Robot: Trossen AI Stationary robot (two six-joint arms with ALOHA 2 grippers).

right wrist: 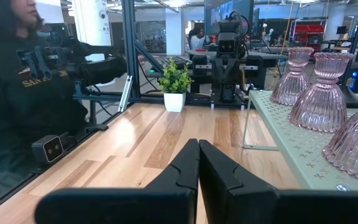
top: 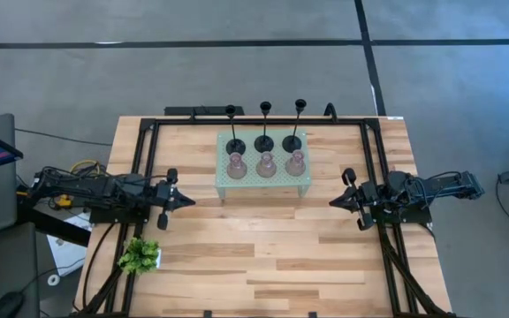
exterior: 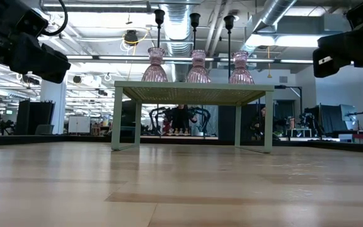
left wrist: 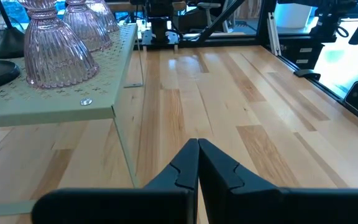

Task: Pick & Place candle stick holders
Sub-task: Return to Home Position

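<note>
Over the table [top: 263, 256] middle, left gripper [top: 186, 200] and right gripper [top: 334, 202] hover well apart, both empty, fingers pressed together. Farther back, green stand [top: 224, 184] carries three pink holders [top: 266, 164] in front, three black holders [top: 264, 141] behind.

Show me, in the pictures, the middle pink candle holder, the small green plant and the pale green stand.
middle pink candle holder [exterior: 198, 72]: low view, on its ribbed bulb.
small green plant [top: 140, 255]: high view, on its leaves.
pale green stand [top: 263, 184]: high view, on the bare front strip of its top.
</note>
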